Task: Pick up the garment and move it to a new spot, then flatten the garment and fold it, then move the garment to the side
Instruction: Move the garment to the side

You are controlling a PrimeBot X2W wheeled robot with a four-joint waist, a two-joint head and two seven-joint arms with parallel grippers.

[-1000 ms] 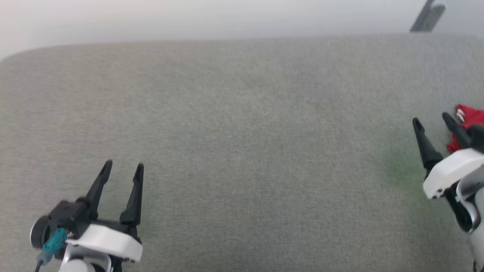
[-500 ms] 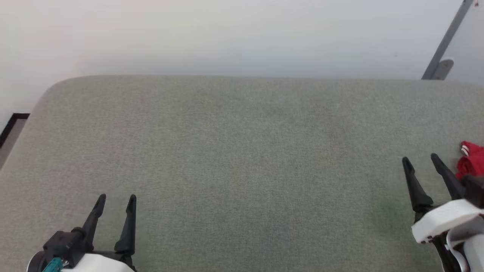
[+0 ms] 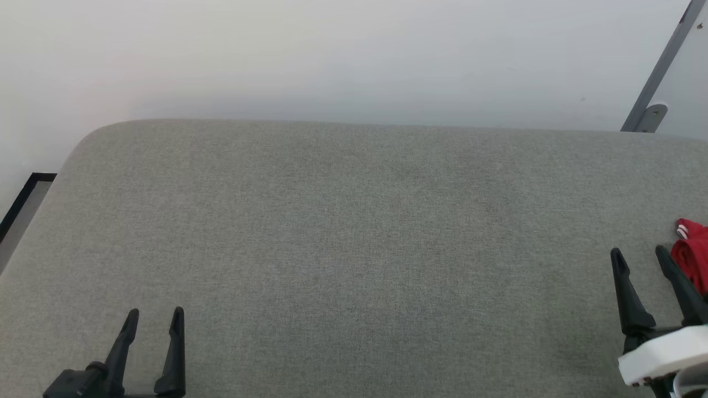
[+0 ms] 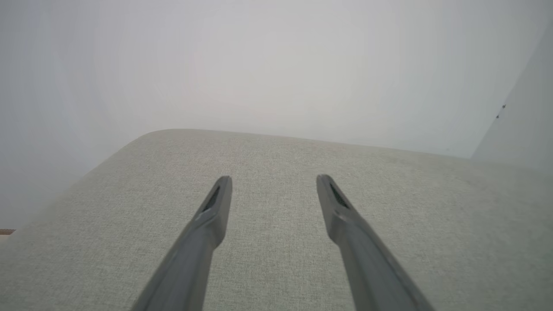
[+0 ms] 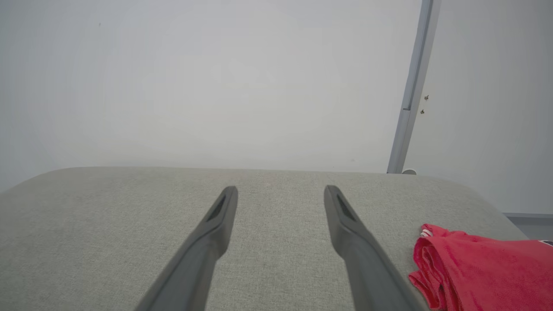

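The garment [image 3: 691, 254] is seen folded into a red bundle at the right edge of the grey fabric-covered tabletop [image 3: 354, 232], well short of the far edge. A small patch of red-and-white striped trim is shown at the bundle's far end. In the right wrist view the garment [image 5: 475, 268] is found lying in loose folds near the tabletop's rounded far-right corner.

The right claw [image 3: 639, 251] is held open, with nothing between its two dark fingers, just to the left of the garment. Whether its outer finger touches the cloth cannot be told. The same spread fingers are seen over bare fabric in the right wrist view [image 5: 281, 190].

The left claw [image 3: 155, 312] is held open and empty too, near the front edge toward the left corner, well apart from the garment. Its parted fingers are confirmed in the left wrist view [image 4: 273, 179], pointed toward the far edge.

A pale wall [image 3: 332, 55] is seen behind the tabletop's far edge, and a grey metal strip [image 3: 658, 72] is seen slanting up it beyond the far-right corner.
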